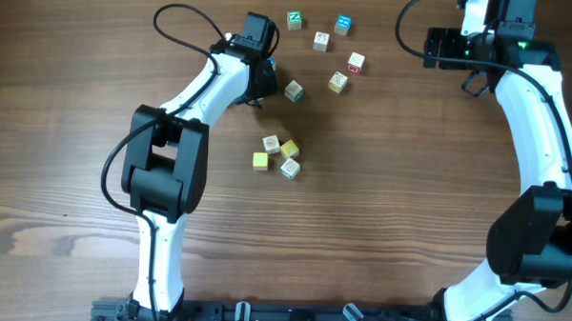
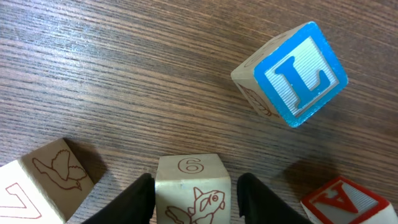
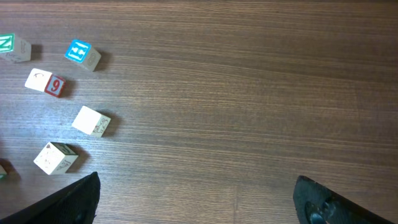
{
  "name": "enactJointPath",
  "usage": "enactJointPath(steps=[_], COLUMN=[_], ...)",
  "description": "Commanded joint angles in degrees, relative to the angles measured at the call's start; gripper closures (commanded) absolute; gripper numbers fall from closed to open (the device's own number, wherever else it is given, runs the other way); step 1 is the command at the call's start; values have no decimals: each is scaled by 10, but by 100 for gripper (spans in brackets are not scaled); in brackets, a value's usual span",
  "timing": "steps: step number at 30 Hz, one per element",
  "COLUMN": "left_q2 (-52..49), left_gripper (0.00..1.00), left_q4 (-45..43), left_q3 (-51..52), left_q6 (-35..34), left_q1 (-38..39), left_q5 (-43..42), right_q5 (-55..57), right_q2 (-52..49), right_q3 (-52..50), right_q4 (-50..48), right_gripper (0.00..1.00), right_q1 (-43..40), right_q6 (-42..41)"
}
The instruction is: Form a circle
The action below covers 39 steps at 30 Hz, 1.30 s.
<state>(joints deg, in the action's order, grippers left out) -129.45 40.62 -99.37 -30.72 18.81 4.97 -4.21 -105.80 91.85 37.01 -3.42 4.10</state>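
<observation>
A tight group of small cream and yellow letter cubes [image 1: 278,154] lies at the table's middle, the circle in the making. My left gripper [image 2: 196,190] straddles a cream cube [image 2: 190,186] printed with a 6 and a fish. Its left finger touches the cube and a narrow gap shows at the right finger [image 2: 261,202]. From overhead the left gripper [image 1: 262,83] sits just left of a lone cube [image 1: 294,90]. My right gripper [image 3: 196,186] stands wide open over bare wood, seen overhead at the back right [image 1: 443,47].
Loose cubes lie at the back middle: green [image 1: 294,20], blue [image 1: 342,24], cream [image 1: 321,40], red-marked [image 1: 355,62], yellow-marked [image 1: 337,81]. The left wrist view shows a blue L cube [image 2: 292,74], a bird cube [image 2: 59,174] and a red A cube [image 2: 339,202] close by.
</observation>
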Motion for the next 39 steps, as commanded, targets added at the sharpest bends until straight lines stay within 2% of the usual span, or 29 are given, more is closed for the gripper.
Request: enactJointPath(steps=[1,3,9,11,14,21,24,27,30,35,39], left_q2=[-6,-6,2,14,45,212,305,340,340,340,340], left_gripper=[52,52,67,68,73,76,78,77,77,76,76], left_q4=[-2,-2,-1,-1,10,169,269,369,430,390,276], left_q3=[0,0,0,0,0,0,0,0,27,154,262], left_q6=[5,5,5,6,36,51,86,98,97,80,63], left_q1=[0,0,0,0,0,1,3,12,43,119,170], left_q5=[14,14,14,14,14,13,-4,-9,-9,-11,-71], right_q5=[4,4,4,4,4,4,4,4,4,4,4], right_q2=[-9,-9,-9,-9,-9,-9,-9,-9,-9,-9,-9], right_q3=[-6,-6,-6,-6,-6,-6,-6,-6,-6,-6,-6], right_q4=[-1,-1,-1,-1,-1,-1,-1,-1,-1,-1,-1], right_gripper=[0,0,0,1,0,0,0,0,0,0,0], right_q1=[1,1,1,1,1,1,1,1,1,1,1], right_q6=[-7,-7,-7,-7,-7,-7,-7,-7,-7,-7,-7])
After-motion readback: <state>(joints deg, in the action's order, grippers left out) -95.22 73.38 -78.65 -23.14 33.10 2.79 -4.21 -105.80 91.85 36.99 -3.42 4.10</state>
